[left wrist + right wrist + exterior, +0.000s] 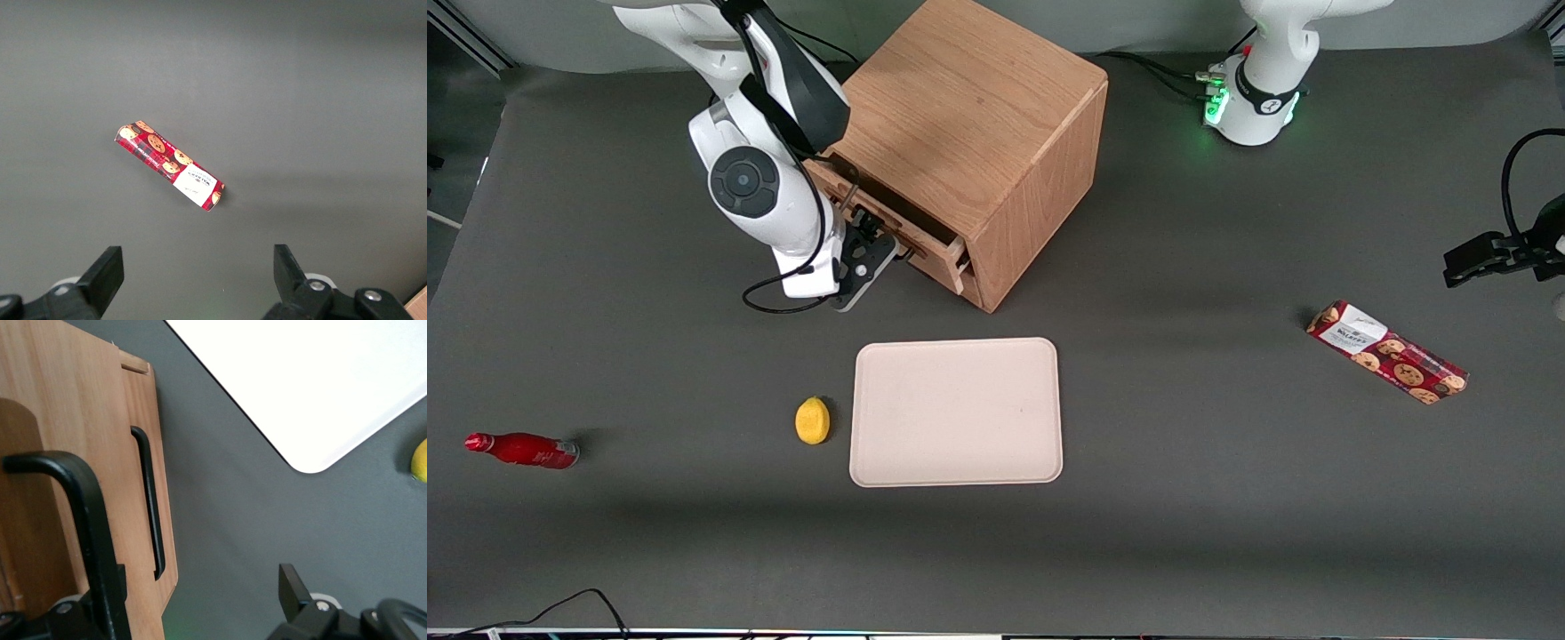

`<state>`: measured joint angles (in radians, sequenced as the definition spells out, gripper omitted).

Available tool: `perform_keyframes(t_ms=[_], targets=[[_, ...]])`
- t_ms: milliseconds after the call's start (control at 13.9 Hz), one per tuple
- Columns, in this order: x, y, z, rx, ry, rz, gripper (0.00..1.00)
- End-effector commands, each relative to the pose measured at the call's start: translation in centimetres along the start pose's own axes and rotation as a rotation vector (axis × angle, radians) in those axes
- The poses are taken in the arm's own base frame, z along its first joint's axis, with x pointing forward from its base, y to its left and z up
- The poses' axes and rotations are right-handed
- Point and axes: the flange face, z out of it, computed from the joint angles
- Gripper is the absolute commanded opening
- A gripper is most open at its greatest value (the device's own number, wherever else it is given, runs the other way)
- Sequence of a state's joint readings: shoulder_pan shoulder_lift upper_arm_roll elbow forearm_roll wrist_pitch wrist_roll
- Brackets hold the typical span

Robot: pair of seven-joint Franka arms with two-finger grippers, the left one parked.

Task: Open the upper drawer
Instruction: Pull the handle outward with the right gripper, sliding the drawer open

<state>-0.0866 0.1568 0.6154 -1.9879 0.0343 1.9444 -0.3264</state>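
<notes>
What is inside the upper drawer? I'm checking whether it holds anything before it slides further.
Nothing can be told: the upper drawer is only slightly out, its inside covered by the cabinet. The gripper is at its black handle.

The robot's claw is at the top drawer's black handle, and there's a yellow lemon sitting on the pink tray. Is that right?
Not quite. The gripper is at the upper drawer, at its black handle, but the lemon is not on the tray. It lies on the table beside the tray, toward the working arm's end. The front view shows this.
</notes>
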Motion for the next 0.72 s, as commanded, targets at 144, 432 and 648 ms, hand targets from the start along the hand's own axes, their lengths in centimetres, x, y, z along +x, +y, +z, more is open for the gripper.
perform_keyframes(t_ms=[144,432,648], targets=[[-1.1,1.9,-0.4,-0.002,0.014,0.016,1.00],[-1.3,3.6,-0.8,-0.021,0.042,0.036,1.00],[-1.9,5.8,-1.3,-0.025,0.056,0.036,1.00]])
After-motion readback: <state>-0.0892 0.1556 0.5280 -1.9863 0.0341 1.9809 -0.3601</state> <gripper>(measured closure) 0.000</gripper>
